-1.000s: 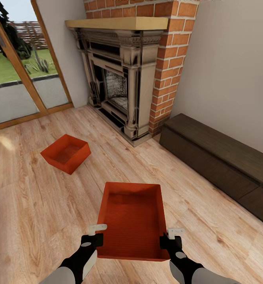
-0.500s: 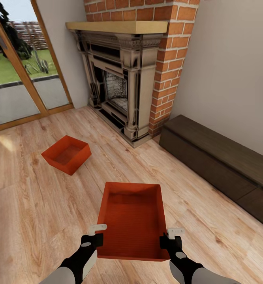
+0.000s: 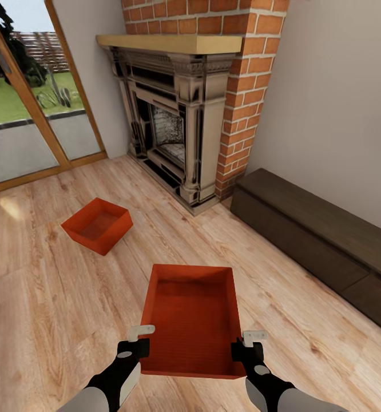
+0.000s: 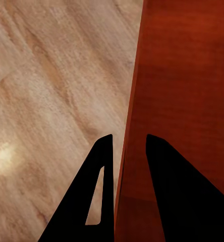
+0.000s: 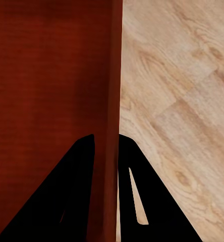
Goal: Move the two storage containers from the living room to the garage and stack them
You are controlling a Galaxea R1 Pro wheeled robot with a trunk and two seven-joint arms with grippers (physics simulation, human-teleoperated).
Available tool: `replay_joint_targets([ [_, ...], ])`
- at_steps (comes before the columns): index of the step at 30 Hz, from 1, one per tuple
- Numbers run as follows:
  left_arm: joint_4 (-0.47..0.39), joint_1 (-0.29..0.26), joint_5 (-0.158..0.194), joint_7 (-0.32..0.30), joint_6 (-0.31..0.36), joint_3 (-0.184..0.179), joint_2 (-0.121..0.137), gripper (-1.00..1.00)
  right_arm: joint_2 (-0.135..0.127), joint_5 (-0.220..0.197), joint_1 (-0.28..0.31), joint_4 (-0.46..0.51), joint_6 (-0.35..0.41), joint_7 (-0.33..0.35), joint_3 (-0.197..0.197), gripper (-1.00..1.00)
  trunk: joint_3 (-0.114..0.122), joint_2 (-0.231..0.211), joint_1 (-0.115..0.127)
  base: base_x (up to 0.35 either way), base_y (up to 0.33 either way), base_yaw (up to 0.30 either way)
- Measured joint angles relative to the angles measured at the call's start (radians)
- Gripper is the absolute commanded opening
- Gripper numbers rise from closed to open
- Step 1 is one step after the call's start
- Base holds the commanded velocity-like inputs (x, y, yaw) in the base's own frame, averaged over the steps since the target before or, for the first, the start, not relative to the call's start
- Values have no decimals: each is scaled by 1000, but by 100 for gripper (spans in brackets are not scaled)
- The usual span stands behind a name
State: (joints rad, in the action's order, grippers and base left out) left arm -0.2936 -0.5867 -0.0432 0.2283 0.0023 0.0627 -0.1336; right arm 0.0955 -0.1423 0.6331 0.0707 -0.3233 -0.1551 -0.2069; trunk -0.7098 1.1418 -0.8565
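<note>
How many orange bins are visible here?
2. One bin is held between both grippers, left and right; the other bin lies on the wood floor by the fireplace.

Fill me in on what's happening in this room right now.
A two-armed robot holds one orange-red shallow rectangular storage bin by its side walls. The left gripper pinches the bin's left wall and the right gripper pinches its right wall, one finger inside and one outside each. A second matching orange-red bin sits on the light wood plank floor, off to the left, in front of the ornate fireplace and the glass doors.
</note>
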Motion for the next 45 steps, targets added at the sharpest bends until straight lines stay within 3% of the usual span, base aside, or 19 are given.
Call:
replay_joint_targets([
  [35, 1, 0, 2, 0, -1, -1, 0, -100, 0, -4, 0, 0, 0, 0, -4, -100, 110, -245, 134, 0, 0, 0],
  [45, 0, 0, 4, 0, -1, -2, 0, -100, 0, 0, 0, 1, 0, -1, -1, -100, 110, -245, 134, 0, 0, 0],
])
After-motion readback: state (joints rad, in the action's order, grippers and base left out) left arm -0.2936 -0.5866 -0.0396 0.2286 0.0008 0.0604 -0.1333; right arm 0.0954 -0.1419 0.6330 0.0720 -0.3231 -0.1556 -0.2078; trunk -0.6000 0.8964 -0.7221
